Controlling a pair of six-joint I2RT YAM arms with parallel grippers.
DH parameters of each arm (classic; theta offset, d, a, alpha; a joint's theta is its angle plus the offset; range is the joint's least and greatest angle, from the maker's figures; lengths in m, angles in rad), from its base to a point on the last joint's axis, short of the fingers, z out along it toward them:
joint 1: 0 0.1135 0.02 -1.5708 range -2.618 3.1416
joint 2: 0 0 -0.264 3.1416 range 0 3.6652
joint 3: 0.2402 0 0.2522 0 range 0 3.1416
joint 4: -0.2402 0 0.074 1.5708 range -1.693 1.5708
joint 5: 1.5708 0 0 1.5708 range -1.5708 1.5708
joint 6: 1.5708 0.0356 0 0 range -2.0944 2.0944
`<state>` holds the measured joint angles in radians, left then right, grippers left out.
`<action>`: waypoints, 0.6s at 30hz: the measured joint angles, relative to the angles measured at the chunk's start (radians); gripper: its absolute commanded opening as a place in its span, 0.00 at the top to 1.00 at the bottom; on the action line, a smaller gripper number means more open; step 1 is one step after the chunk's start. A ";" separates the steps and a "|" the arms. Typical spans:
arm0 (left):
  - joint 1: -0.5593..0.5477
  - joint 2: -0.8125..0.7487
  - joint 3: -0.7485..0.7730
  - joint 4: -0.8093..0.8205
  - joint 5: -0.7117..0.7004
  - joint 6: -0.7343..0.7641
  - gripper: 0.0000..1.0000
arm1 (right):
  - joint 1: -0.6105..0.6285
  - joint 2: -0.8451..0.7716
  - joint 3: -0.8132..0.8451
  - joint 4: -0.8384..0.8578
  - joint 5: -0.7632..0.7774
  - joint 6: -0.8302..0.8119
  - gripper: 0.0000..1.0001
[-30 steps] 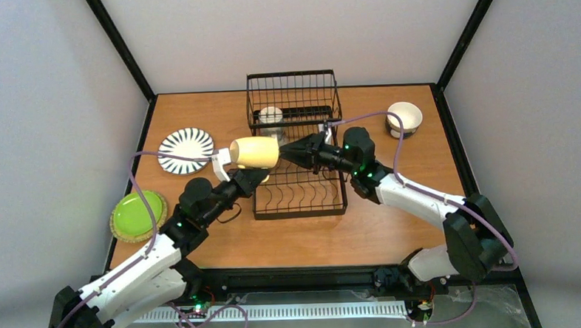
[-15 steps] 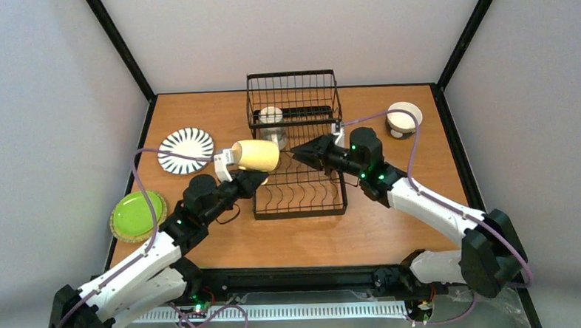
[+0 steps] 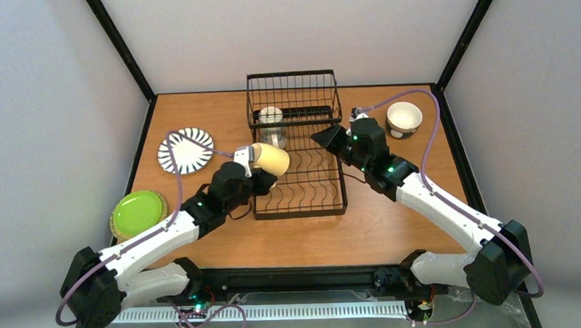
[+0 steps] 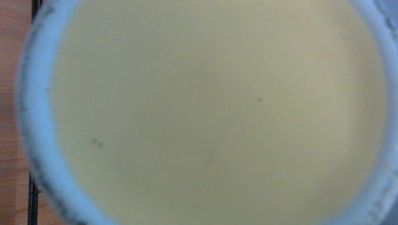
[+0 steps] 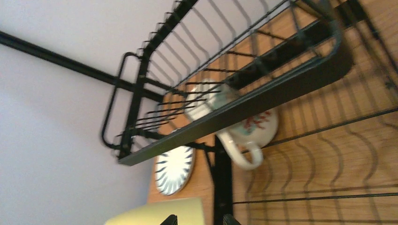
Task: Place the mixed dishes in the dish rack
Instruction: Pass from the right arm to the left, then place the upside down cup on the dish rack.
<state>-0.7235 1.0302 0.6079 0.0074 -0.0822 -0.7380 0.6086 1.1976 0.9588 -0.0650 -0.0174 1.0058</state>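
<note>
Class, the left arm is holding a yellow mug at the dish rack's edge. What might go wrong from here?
1. The yellow mug lies tilted in the left claw above the dish rack rim; it may clip the wires or slip free.
2. The cream mug sits close behind it in the rack and could get knocked.
3. The open right claw hovers over the rack's right side, so the arms might collide.
</note>
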 measured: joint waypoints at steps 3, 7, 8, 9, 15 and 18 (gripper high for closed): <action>-0.041 0.061 0.044 -0.028 -0.055 0.000 1.00 | 0.000 0.024 0.000 -0.027 0.069 -0.051 0.44; -0.091 0.154 0.107 -0.055 -0.130 -0.002 1.00 | 0.000 0.056 0.002 -0.039 0.146 -0.104 0.44; -0.103 0.180 0.122 -0.060 -0.147 -0.003 1.00 | 0.000 0.063 0.002 -0.039 0.164 -0.115 0.44; -0.113 0.207 0.137 -0.066 -0.164 -0.003 1.00 | 0.000 0.069 0.003 -0.040 0.183 -0.126 0.44; -0.165 0.372 0.239 -0.106 -0.254 -0.008 1.00 | -0.001 0.076 0.016 -0.046 0.301 -0.192 0.44; -0.189 0.444 0.296 -0.126 -0.289 -0.008 1.00 | -0.002 0.075 0.037 -0.046 0.357 -0.226 0.44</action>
<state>-0.9123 1.4738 0.9035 -0.1184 -0.3714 -0.7464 0.6064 1.2724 0.9958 -0.1108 0.3401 0.7799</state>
